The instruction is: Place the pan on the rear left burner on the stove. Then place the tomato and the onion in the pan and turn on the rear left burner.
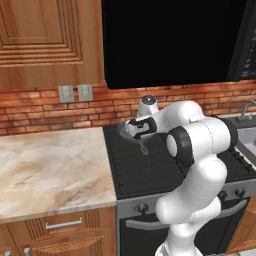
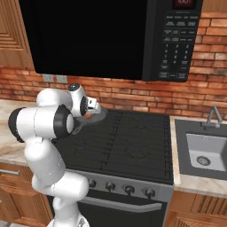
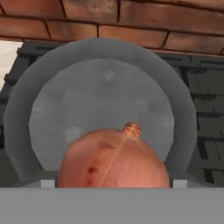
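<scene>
Stove (image 2: pixel 133 146): the wide black cooktop is sitting between the marble tabletop (image 1: pixel 45 165) and the sink (image 2: pixel 206 153), with its knob row (image 2: pixel 119 188) along the grey front panel. No flame is showing, so the burner step is judged not yet done.

Pan (image 3: pixel 105 100): the grey pan is resting on the rear left burner, close to the brick wall (image 3: pixel 131 26); the first step is judged complete. In the left base view its rim (image 1: pixel 123 128) is peeking out beside the wrist, with the dark handle (image 1: pixel 143 148) pointing toward the front.

Gripper (image 1: pixel 134 129): the arm is reaching over the rear left corner of the stove, and the jaws are standing wide. The frames leave unclear whether they are pressing on the onion or are already clear of it.

Onion (image 3: pixel 114 157): the orange-brown onion is lying directly before the hand camera, over the pan's near side; whether it is touching the pan floor cannot be told.

Tomato: its red skin is appearing nowhere on the bare part of the pan floor, so that placement is judged outstanding.
</scene>
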Controlling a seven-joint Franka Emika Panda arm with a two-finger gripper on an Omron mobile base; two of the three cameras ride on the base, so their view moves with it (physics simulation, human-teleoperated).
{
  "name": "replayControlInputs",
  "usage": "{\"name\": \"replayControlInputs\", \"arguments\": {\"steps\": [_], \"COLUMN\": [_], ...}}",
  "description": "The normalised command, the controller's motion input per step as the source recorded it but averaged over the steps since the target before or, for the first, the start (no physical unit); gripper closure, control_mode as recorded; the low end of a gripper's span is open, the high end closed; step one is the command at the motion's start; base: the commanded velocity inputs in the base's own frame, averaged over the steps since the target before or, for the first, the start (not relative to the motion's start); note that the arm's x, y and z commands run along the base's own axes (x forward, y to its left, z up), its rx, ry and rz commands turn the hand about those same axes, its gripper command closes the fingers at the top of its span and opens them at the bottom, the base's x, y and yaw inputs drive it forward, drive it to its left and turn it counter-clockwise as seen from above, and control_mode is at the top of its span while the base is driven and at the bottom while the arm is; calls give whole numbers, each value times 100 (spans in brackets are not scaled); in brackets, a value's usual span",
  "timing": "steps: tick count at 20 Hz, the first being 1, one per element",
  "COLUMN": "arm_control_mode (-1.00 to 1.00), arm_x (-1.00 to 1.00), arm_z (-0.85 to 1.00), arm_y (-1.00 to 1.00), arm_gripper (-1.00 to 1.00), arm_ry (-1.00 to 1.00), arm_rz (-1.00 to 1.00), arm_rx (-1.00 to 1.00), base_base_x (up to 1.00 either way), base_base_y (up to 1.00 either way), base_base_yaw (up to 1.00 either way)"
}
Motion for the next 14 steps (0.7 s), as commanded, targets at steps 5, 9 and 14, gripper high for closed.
{"name": "replayControlInputs", "arguments": {"steps": [5, 9, 14], "arm_control_mode": [-100, -100, -100], "arm_x": [25, 26, 20], "arm_z": [-26, -21, -13], "arm_y": [0, 0, 6], "arm_gripper": [100, 100, -100], "arm_ry": [0, 0, 0], "arm_rz": [0, 0, 0], "arm_rx": [0, 0, 0], "base_base_x": [0, 0, 0], "base_base_y": [0, 0, 0], "base_base_yaw": [0, 0, 0]}}
